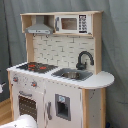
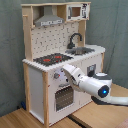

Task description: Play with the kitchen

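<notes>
Kitchen (image 2: 55,75) stands rigid, too bulky to lift; I judge only knobs (image 2: 57,76) and door handles (image 1: 25,93) graspable. My gripper (image 2: 64,70) sits at the front panel; jaw state: cannot tell.

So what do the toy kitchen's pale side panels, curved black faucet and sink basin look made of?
Side panels: light wood or plywood, matte, faint grain tone. Curved black faucet: likely plastic, slightly glossy. Sink basin: metal-looking, grey with reflections, though possibly coated plastic.
</notes>
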You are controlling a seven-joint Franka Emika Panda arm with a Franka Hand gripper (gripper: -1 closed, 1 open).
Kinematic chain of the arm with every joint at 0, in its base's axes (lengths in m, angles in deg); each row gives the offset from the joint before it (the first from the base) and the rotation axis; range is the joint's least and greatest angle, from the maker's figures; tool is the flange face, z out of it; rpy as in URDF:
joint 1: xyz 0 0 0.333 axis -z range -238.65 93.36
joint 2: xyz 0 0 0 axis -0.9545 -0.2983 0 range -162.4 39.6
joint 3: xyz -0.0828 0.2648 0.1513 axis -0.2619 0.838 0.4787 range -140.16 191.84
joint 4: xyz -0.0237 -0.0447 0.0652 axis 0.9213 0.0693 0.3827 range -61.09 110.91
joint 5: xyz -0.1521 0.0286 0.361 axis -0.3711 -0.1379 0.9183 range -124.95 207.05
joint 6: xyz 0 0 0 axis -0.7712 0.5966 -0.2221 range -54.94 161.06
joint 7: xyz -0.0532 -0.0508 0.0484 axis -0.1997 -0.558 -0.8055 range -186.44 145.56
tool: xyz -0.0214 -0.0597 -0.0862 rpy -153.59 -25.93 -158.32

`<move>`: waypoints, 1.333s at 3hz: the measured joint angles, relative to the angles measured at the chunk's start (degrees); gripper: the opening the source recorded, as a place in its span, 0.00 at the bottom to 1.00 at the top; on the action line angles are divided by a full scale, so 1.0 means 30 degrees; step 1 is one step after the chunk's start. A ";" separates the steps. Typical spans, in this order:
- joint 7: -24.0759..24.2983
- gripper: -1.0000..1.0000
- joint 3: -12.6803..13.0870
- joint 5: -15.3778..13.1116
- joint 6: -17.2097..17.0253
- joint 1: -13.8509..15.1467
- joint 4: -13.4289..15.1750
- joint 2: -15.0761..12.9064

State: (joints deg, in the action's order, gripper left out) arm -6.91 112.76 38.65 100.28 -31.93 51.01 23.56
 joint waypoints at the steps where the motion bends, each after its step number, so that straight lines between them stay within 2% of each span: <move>1: -0.1858 1.00 -0.0712 0.0005 -0.0772 -0.0802 0.0311 -0.0039; 4: -0.8342 1.00 -0.2463 0.0006 -0.2658 -0.2712 0.0660 -0.0470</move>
State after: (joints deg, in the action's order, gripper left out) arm -31.94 105.37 38.67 92.31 -40.06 52.99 22.15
